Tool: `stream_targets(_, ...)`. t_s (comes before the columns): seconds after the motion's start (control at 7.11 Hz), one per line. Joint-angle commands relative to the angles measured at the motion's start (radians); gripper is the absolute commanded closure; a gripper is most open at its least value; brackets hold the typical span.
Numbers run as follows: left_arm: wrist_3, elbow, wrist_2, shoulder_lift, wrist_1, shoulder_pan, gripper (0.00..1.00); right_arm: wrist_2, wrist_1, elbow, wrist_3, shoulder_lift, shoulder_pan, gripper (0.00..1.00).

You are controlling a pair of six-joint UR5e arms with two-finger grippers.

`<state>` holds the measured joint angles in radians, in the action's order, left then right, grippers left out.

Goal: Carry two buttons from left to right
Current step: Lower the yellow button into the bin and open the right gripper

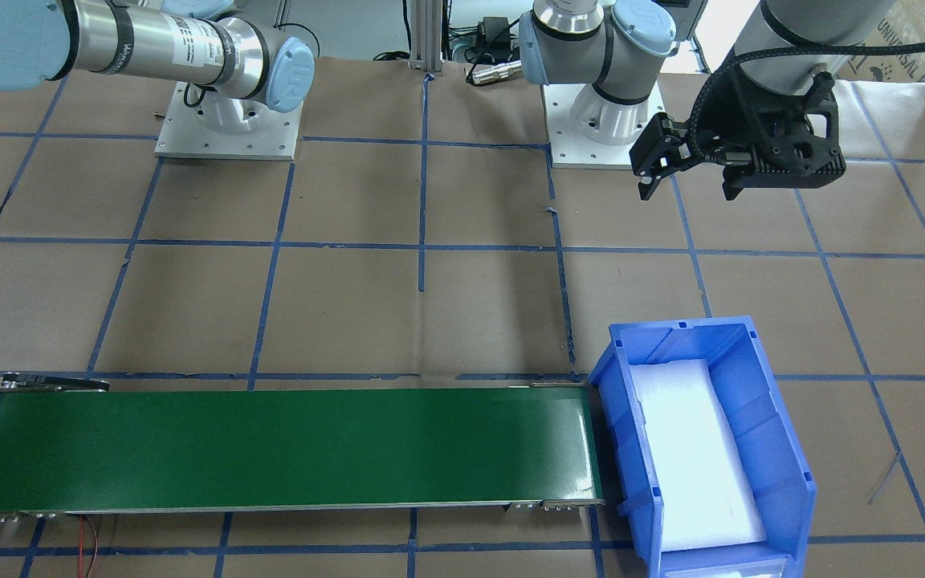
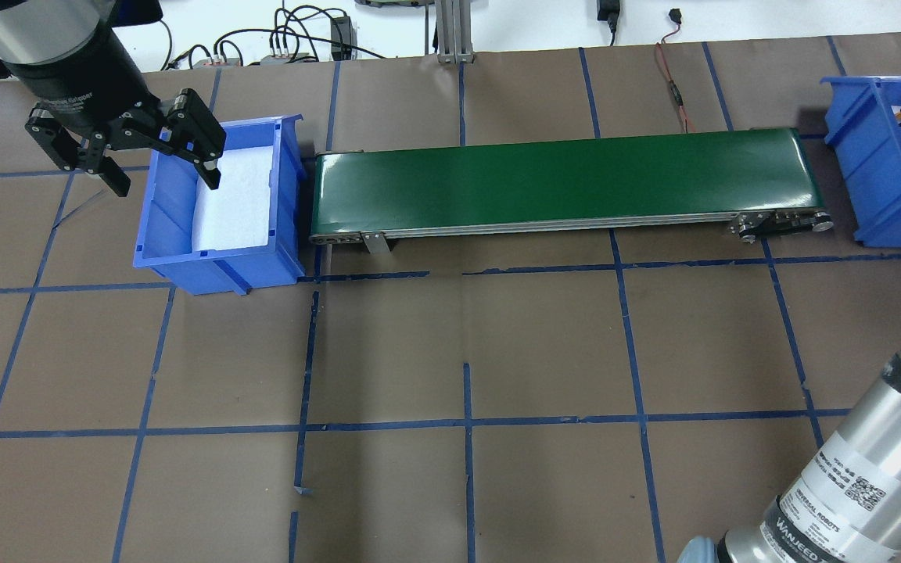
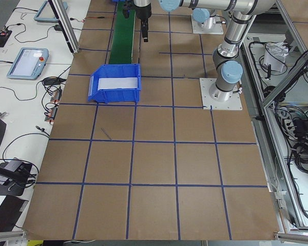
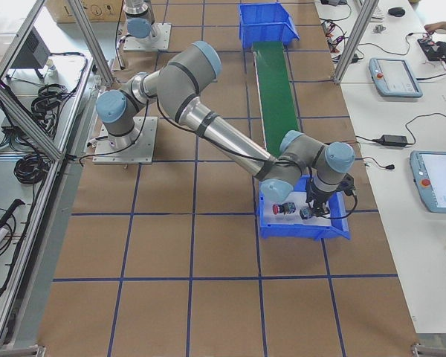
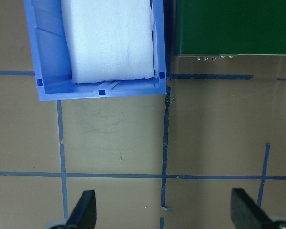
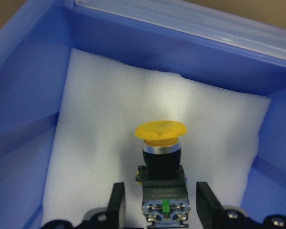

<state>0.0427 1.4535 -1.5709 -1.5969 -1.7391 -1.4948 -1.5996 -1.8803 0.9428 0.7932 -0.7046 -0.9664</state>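
Looking at the wrist view, your right gripper is down inside the right-hand bin with its fingers spread, one on either side of the yellow button. There's a sliver of daylight between each finger and the grey block at the button's base, so I'd call it unclamped: straddling, not holding. The button lies on its side on the foam pad. The foam probably keeps it from sliding around. The red button sits in the same bin, just beside it.

Your left gripper hangs over the open table, clear of the left-hand bin, fingers wide apart and carrying nothing. I see no button in that bin, just white foam, and none on the belt between the two bins.

So my read is that both buttons are where the task wants them, and you're at the let-go end of the second drop, not a pickup. If that's right, lift straight up so a finger doesn't clip the cap's overhang and roll the button over.
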Motion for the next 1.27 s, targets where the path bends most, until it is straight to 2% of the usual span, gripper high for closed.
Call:
stream_targets(0.0,0.000,-0.001,-0.001,-0.003,0.001,0.001,0.00,0.012,0.012,-0.001,0.001,-0.016,0.000,0.41)
stream_targets(0.14,0.000,-0.001,-0.001,-0.003,0.001,-0.001,0.00,0.013,0.030,-0.001,0.001,-0.041,0.000,0.40)
stream_targets(0.56,0.000,-0.001,-0.001,-0.006,0.001,0.001,0.00,0.013,0.226,0.010,0.000,-0.198,-0.015,0.32)
stream_targets(0.7,0.000,-0.001,0.003,-0.008,0.001,0.001,0.00,0.024,0.256,0.020,-0.002,-0.247,-0.056,0.29)
stream_targets(0.98,0.000,0.001,0.005,-0.008,0.001,0.001,0.00,0.069,0.222,0.149,-0.049,-0.391,-0.214,0.19)
stream_targets(1.12,0.000,-0.001,0.006,-0.008,0.001,0.001,0.00,0.066,0.205,0.199,-0.154,-0.447,-0.313,0.14)
